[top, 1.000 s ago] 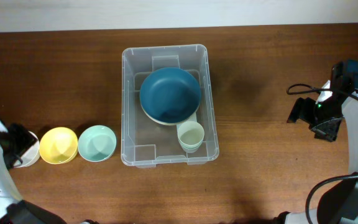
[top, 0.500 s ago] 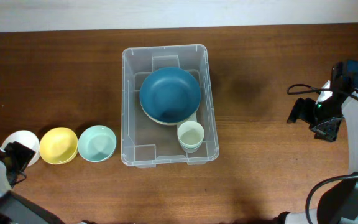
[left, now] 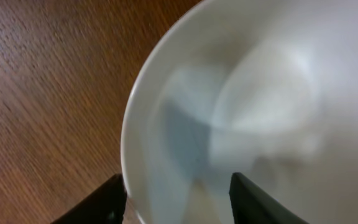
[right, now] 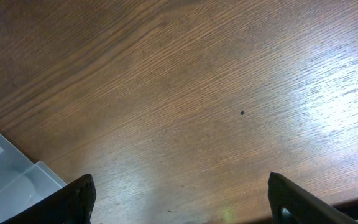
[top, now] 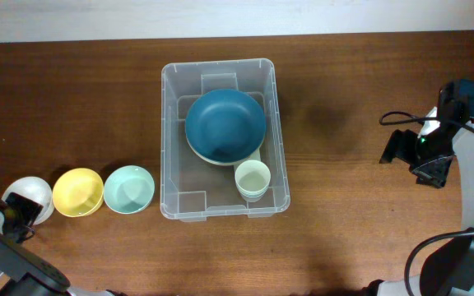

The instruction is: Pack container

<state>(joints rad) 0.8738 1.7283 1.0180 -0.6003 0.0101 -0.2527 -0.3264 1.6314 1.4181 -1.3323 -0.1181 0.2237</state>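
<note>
A dark, grained wooden worktop [top: 344, 197] carries the clear, round-cornered plastic container [top: 165, 140] at its centre near the far edge, a glossy blue bowl [top: 225, 125] inside. The left hand [left: 176, 194] is spread over the rim of a white bowl [left: 260, 93]; the right hand [right: 179, 193] is wide over the wood.

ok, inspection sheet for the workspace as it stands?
Surface: brown wood table, no spills seen.
Job's things: container holds blue bowl and pale green cup; white bowl, yellow bowl and mint bowl sit in a row outside, on its left.
Clutter: nothing seen.
Grippers: left gripper open at the white bowl's rim; right gripper open over the table.
Cables: black cable on right arm.
Surroundings: pale wall strip.
</note>
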